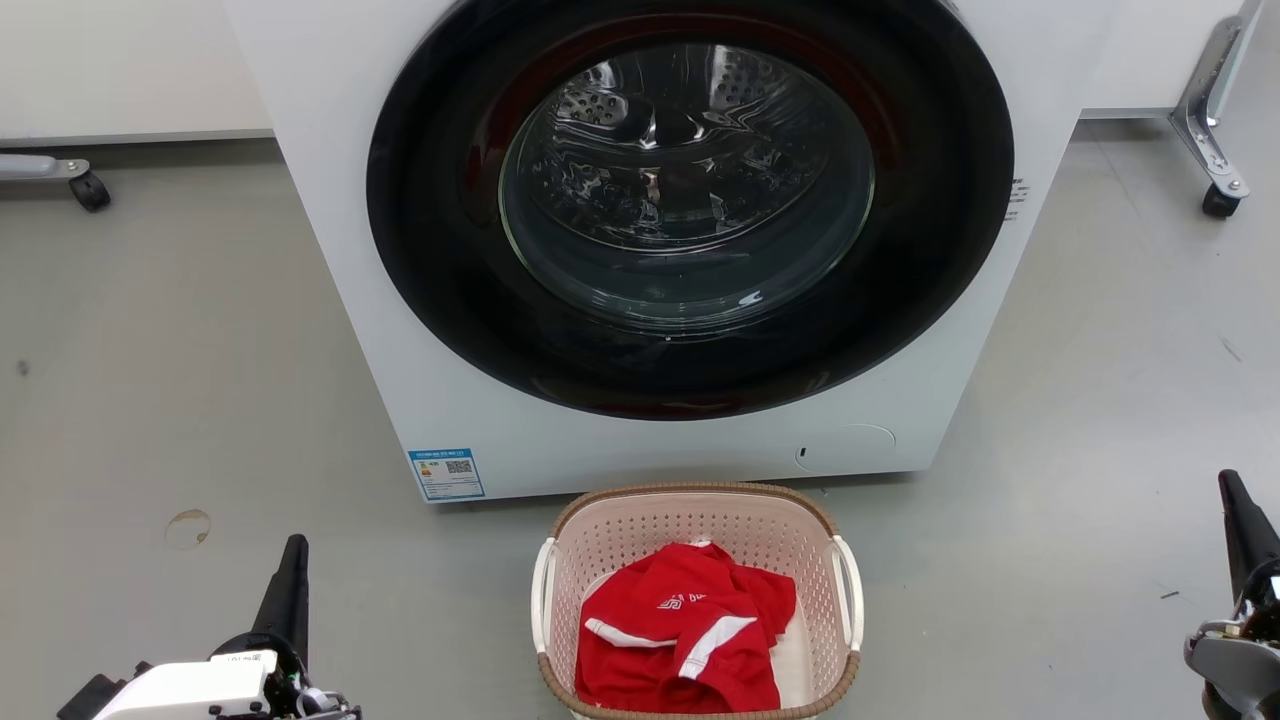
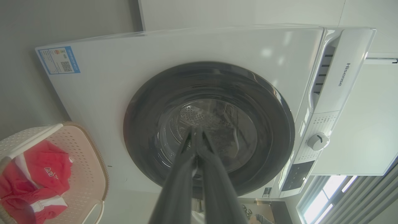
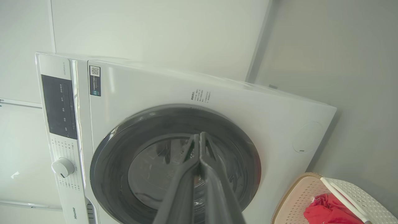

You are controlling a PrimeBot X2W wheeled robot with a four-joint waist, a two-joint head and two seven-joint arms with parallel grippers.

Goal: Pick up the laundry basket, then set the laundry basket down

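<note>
The laundry basket (image 1: 700,520) is pale pink, perforated, with a brown woven rim and white side handles. It stands on the floor at the bottom centre of the head view, in front of the washing machine, with a red and white garment (image 1: 680,625) inside. It appears again at the edge of the left wrist view as the laundry basket (image 2: 84,155) and of the right wrist view as the laundry basket (image 3: 295,199). My left gripper (image 1: 293,548) is shut and empty, well left of the basket. My right gripper (image 1: 1228,485) is shut and empty, far to its right. Both pairs of fingers point at the machine.
A large white washing machine (image 1: 340,260) with a dark round door (image 1: 690,200) stands close behind the basket. Wheeled frame legs sit at the far left (image 1: 88,188) and far right (image 1: 1220,200). Grey floor lies open on both sides of the basket.
</note>
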